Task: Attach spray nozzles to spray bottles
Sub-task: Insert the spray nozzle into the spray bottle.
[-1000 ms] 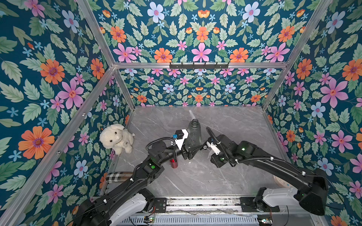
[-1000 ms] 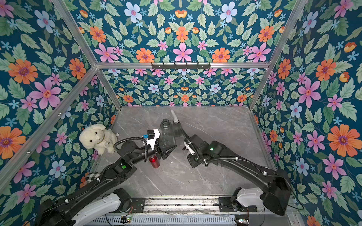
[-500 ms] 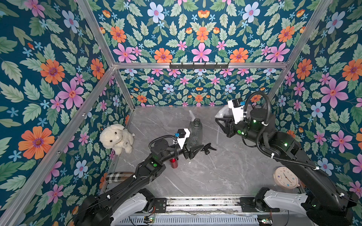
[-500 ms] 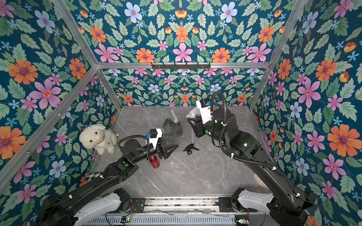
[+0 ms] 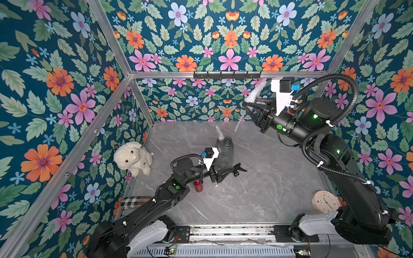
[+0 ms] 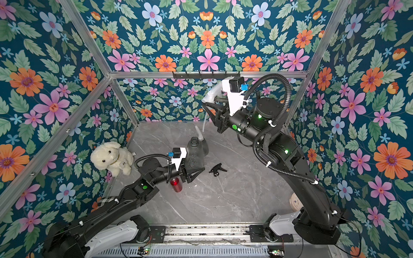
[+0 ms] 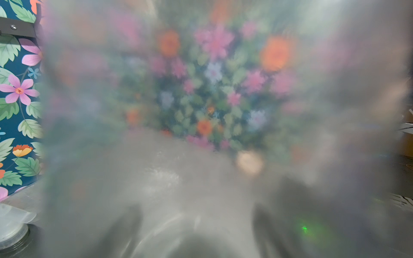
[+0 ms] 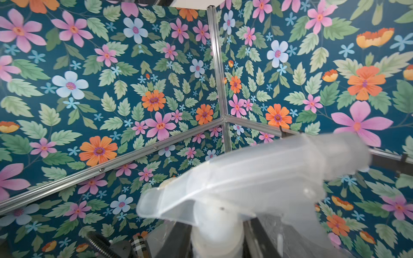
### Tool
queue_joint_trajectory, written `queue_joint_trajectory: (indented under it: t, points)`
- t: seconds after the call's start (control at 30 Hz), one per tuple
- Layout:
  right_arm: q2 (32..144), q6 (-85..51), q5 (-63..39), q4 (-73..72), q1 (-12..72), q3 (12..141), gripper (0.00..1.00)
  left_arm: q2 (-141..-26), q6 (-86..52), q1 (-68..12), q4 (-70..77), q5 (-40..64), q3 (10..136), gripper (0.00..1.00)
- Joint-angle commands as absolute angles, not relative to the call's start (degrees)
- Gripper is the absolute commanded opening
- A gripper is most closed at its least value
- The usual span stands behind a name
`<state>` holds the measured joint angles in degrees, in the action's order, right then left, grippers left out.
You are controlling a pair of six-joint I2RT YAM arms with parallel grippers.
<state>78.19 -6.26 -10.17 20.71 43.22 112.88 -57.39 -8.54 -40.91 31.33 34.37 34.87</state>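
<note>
The whitish spray nozzle [image 5: 256, 92] hangs high above the grey marble table [image 5: 257, 196]. It is pinched at its collar by the right gripper [image 5: 246, 105], whose jaws are drawn in narrow around it. In both top views the trigger head rises toward 1 o'clock of the fingertips and the thin dip tube [image 5: 238, 122] trails toward 7 o'clock. In the right wrist view the same nozzle [image 8: 257, 178] lies across the dark fingers [image 8: 257, 236].

The held nozzle sits at about 1 o'clock of the open grey bottle [image 5: 226, 154], well apart from its uncapped neck. The left gripper [image 5: 224, 167] lies low at 6 o'clock of that bottle, clasping its base with jaws spread wide. The bottle's blurred translucent wall [image 7: 223, 134] fills the left wrist view, and the fingers show only dimly through it.

A capped grey bottle [image 5: 218, 144], already bearing a whitish nozzle, stands just behind the open one at 12 o'clock. A black nozzle [image 5: 239, 169] lies on its side on the table at 3 o'clock of the left gripper, near its fingertip. A red bottle [image 5: 198, 186] stands at 7 o'clock of that gripper, partly under the arm's wrist.

A plush dog [image 5: 133, 157] sits at 9 o'clock against the wall. A round clock [image 5: 325, 202] lies at 4 o'clock.
</note>
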Motion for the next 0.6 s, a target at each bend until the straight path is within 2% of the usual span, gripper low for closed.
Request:
queue_joint_trajectory:
  t: [0.0,0.57]
  points:
    - [78.9,-5.0,-13.6,19.1,44.1,113.7,0.31,-57.8,-7.9,-41.0,32.7,34.6,35.3,0.0]
    - [78.7,-6.0,-15.8,20.9,46.3,112.3,0.3,-57.6,-7.1,-40.9,32.1,34.1,35.2,0.0]
